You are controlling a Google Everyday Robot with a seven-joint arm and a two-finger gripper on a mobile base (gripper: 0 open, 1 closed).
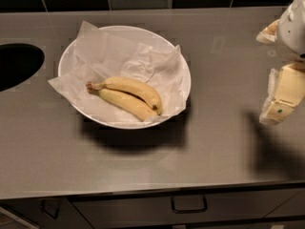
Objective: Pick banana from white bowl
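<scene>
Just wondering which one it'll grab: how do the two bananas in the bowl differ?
The far banana arches strongly, while the near banana lies straighter. The far banana's dark tip curls down past the right end of the near banana, which stops shorter. Both are yellow, joined at the stem on the left, and rest on paper in the bowl. The claw hangs open at the right edge, away from both.

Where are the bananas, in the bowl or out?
In: both bananas lie on the paper inside the white bowl. The claw hangs apart at right.
</scene>
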